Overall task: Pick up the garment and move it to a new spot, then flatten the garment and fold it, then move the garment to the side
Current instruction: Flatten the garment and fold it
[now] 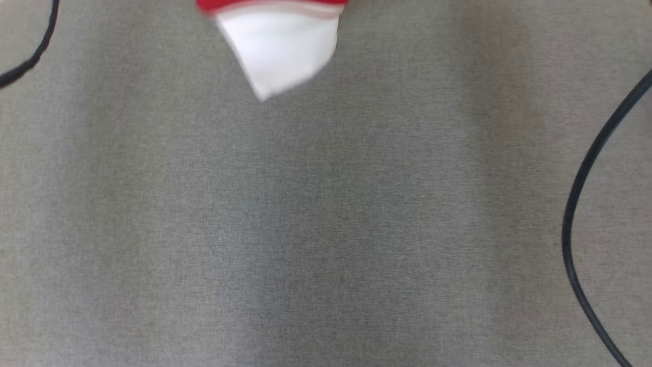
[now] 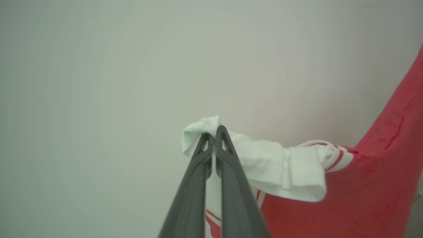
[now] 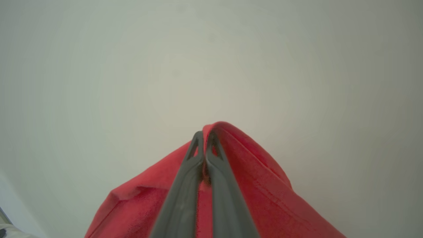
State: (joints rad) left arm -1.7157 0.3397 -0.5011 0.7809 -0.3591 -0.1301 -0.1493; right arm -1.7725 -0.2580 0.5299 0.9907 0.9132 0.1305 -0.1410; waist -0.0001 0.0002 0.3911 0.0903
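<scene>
1. Head view: we see one red-and-white cloth garment at the top edge, centre. Its white pointed tip hangs down toward the grey woven cloth surface, and a red band is cut off by the frame. It is blurred, so we cannot tell if it touches the surface.
2. Same view: there are two thin black cables. One curves across the upper left corner and one bows in from the right edge. Both are well apart from the garment. The grey surface between them is bare and open from the centre to the bottom edge.
3. Left wrist view: one left gripper, its two dark fingers pinched together on a bunched white corner of the garment. A white sleeve with thin red stripes trails right into the red body. A plain pale background gives open room to the left and above.
4. Right wrist view: one right gripper, fingers clamped tight on a red fold of the garment, which drapes down both sides. The background is plain and pale all around.
</scene>
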